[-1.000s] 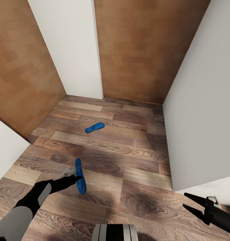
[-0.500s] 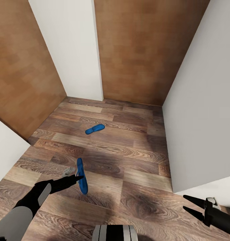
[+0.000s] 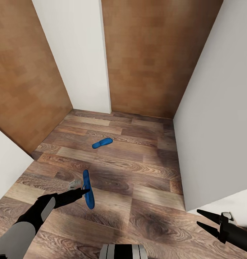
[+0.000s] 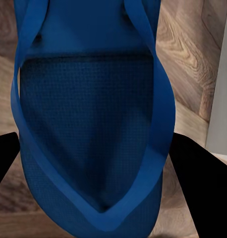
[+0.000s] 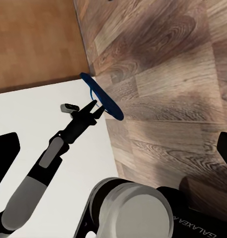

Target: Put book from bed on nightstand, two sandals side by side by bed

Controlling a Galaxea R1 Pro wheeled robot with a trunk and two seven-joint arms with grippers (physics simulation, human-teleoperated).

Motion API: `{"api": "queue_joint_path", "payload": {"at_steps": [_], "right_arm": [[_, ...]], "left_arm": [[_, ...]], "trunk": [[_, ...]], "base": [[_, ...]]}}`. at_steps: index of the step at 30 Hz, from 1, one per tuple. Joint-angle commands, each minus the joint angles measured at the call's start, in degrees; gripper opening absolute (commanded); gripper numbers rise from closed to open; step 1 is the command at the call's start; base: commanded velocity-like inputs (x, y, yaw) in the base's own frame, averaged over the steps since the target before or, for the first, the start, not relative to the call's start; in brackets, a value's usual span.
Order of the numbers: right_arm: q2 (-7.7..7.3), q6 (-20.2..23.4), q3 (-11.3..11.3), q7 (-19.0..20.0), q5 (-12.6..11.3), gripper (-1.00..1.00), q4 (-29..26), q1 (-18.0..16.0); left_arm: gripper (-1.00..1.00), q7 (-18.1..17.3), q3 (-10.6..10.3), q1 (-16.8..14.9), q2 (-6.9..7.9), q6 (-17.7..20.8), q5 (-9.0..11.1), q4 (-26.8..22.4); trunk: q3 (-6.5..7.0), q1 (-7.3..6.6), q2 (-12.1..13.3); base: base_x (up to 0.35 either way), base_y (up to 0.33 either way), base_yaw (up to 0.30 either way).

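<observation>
Our left claw (image 3: 83, 190) is clamped on one flat bright blue sandal with thin straps (image 3: 87, 189), holding it on edge above the brown wood-plank floor (image 3: 137, 169), at about 7 o'clock in the head view. In the left wrist view the held sandal (image 4: 93, 124) sits between the two black fingers (image 4: 202, 173), strap side toward the camera. From the right wrist view we see the same sandal (image 5: 101, 96) at the tip of the left claw (image 5: 93, 110), edge-on.

Our right claw (image 3: 206, 219) sits at 4 o'clock, fingers apart, nothing between them.

The second blue sandal (image 3: 102, 143) lies flat on the floor toward 12 o'clock from the held one, well apart from it, near the corner of the white wall (image 3: 80, 54) and brown wood panels (image 3: 152, 54). Another white wall (image 3: 216, 126) stands at 3 o'clock.
</observation>
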Motion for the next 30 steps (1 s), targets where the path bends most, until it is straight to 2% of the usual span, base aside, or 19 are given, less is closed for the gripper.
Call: {"api": "queue_joint_path", "payload": {"at_steps": [1, 12, 19, 30], "right_arm": [[0.01, 0.2, 0.0, 0.3, 0.2, 1.00, 0.0, 0.0], [0.02, 0.2, 0.0, 0.3, 0.2, 1.00, 0.0, 0.0], [0.11, 0.2, 0.0, 0.3, 0.2, 1.00, 0.0, 0.0], [0.11, 0.2, 0.0, 0.3, 0.2, 1.00, 0.0, 0.0]], "left_arm": [[-1.00, -0.1, 0.1, 0.0, -0.01, 0.4, 0.3, 0.0], [-1.00, -0.1, 0.1, 0.0, -0.12, 0.2, 0.3, 0.2], [-1.00, -0.1, 0.1, 0.0, -0.18, 0.2, 0.4, 0.2], [-1.00, -0.1, 0.1, 0.0, -0.19, 0.2, 0.4, 0.2]], "trunk": [[-0.04, -0.01, 0.0], [-0.04, -0.01, 0.0], [-0.04, -0.01, 0.0], [-0.04, -0.01, 0.0]], "base": [[0.000, 0.000, 0.000], [-0.017, 0.005, 0.000], [-0.169, 0.115, 0.000], [-0.016, 0.050, 0.000]]}}
